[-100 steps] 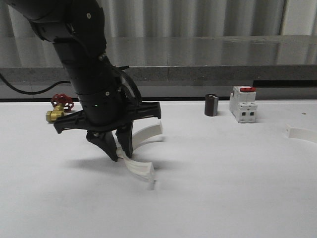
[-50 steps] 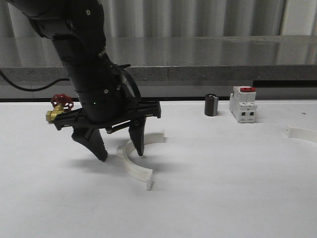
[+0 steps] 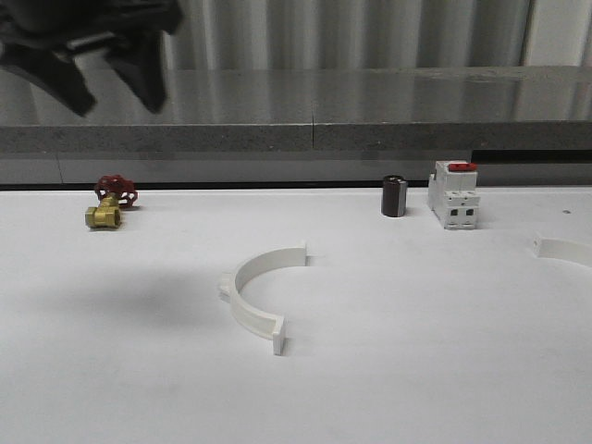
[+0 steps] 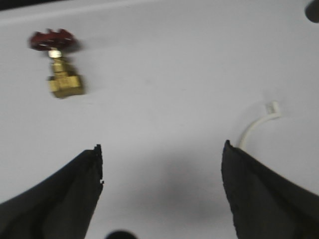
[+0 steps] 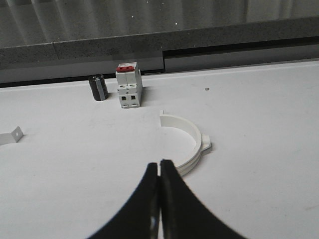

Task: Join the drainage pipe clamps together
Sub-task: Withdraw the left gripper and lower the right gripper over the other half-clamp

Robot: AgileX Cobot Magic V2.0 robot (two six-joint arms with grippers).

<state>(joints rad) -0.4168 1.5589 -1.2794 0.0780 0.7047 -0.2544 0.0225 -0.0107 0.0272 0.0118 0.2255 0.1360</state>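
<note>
Your left gripper [image 3: 116, 79] is up high at the far left of the front view, jaws spread wide, holding nothing. One clamp half [image 3: 256, 294] lies flat mid-table, arc open toward the right, well below and to the right of that gripper. In the left wrist view its end flange [image 4: 259, 124] peeks out beside the finger [image 4: 264, 199]; the brass valve with the red handwheel [image 4: 59, 69] sits well apart from it.

The second clamp half [image 5: 187, 139] lies flat in front of your right gripper [image 5: 159, 174], whose jaws are pressed together and empty. It's well beyond and below the fingertips, not touching. The same half shows at the right edge of the table [image 3: 562, 248], well apart from the first. The red-topped breaker [image 5: 129, 85] and the dark cylinder [image 5: 98, 87] stand behind it.

My read: the next step is picking up the right half. Open the right jaws first, come down over the band mid-arc, not on a flange, so the ends stay free for mating. Keep it level when carrying toward the mid-table half, flanges facing flanges.
</note>
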